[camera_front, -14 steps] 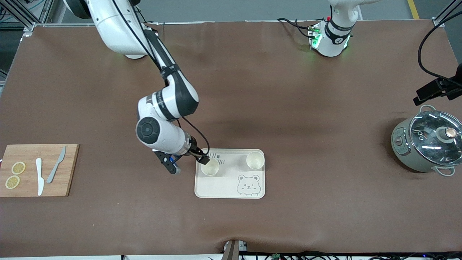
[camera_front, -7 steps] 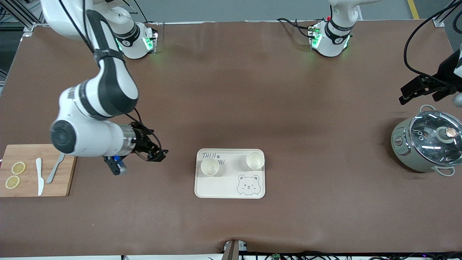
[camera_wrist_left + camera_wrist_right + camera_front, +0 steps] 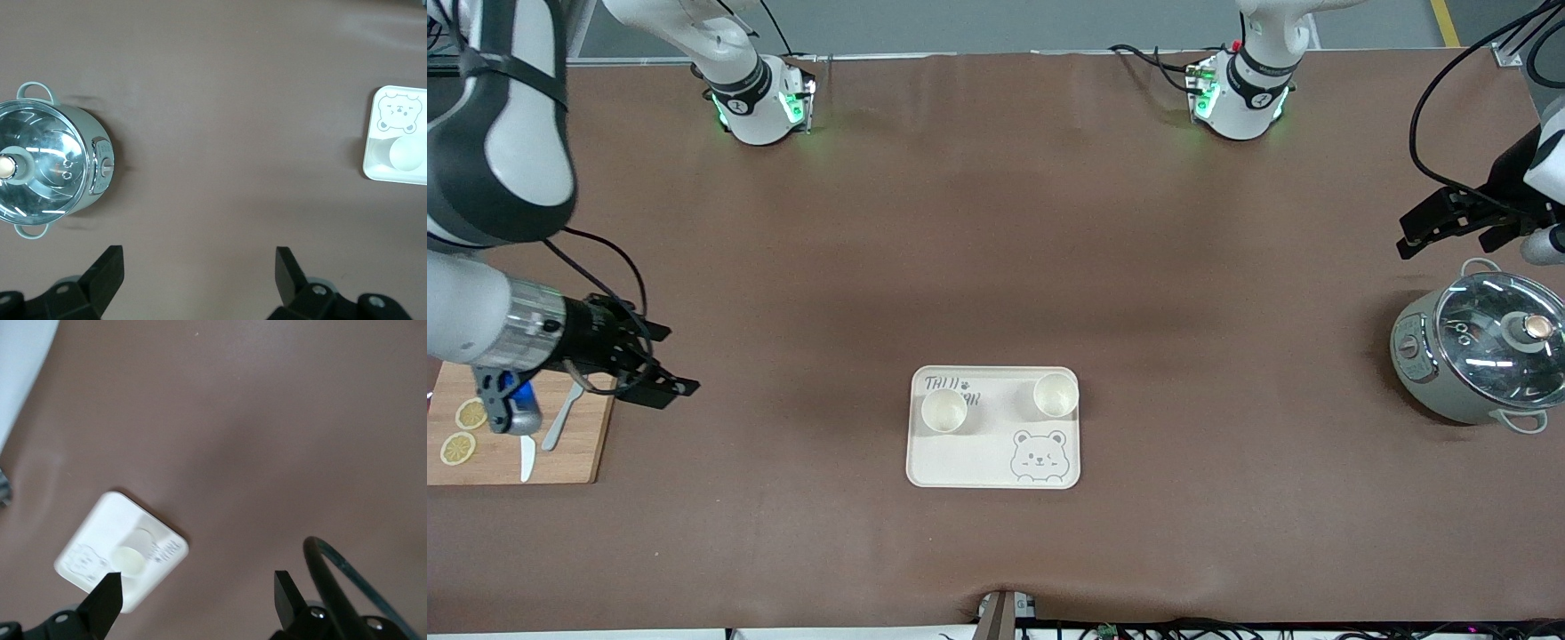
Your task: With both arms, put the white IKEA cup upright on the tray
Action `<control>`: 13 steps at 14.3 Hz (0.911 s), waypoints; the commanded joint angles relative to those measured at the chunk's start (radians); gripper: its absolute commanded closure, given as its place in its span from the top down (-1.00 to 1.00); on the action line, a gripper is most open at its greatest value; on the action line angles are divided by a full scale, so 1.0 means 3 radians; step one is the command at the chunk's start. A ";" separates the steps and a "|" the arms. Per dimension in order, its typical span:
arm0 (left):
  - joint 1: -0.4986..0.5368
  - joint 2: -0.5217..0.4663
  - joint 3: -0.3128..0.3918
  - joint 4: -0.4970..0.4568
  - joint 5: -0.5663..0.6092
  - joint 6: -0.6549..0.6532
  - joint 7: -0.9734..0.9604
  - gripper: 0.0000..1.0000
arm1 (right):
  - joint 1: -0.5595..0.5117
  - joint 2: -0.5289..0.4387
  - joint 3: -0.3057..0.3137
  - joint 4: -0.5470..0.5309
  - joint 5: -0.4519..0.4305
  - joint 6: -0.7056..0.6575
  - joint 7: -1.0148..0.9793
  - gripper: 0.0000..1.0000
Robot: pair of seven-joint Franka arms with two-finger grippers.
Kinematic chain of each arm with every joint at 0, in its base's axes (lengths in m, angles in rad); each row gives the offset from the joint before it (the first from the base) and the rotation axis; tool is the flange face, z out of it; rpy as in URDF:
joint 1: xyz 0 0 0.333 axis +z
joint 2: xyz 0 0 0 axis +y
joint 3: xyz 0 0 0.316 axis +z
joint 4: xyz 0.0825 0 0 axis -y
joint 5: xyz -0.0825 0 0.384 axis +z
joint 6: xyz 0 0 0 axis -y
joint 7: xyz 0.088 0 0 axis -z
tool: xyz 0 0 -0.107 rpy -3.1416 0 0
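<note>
You had two white cups [image 3: 943, 411] upright on the tray [image 3: 993, 462], left end effector [image 3: 1449, 220] and right end effector [image 3: 645, 373] both open, holding nothing.

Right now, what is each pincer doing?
Left pincer: open, empty, over bare table near the pot.
Right pincer: open, empty, beside the cutting board.

Tray [image 3: 400, 143] edge-cropped in left wrist view
</note>
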 commanded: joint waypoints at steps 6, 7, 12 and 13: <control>0.0025 -0.0246 -0.0057 -0.0242 -0.0010 0.0022 -0.0024 1.00 | -0.0335 -0.0530 0.0030 -0.0156 -0.0698 -0.0430 -0.1080 1.00; 0.0020 -0.0292 -0.0057 -0.0319 -0.0005 0.0043 -0.0024 1.00 | -0.0411 -0.0592 0.0025 -0.0223 -0.0693 -0.0430 -0.1300 1.00; 0.0025 -0.0405 -0.0057 -0.0452 -0.0005 0.0063 -0.0019 1.00 | -0.0560 -0.0684 0.0030 -0.0264 -0.0698 -0.0440 -0.1853 1.00; 0.0030 -0.0410 -0.0062 -0.0468 -0.0005 0.0063 -0.0009 1.00 | -0.0566 -0.0725 0.0025 -0.0305 -0.0703 -0.0435 -0.2036 1.00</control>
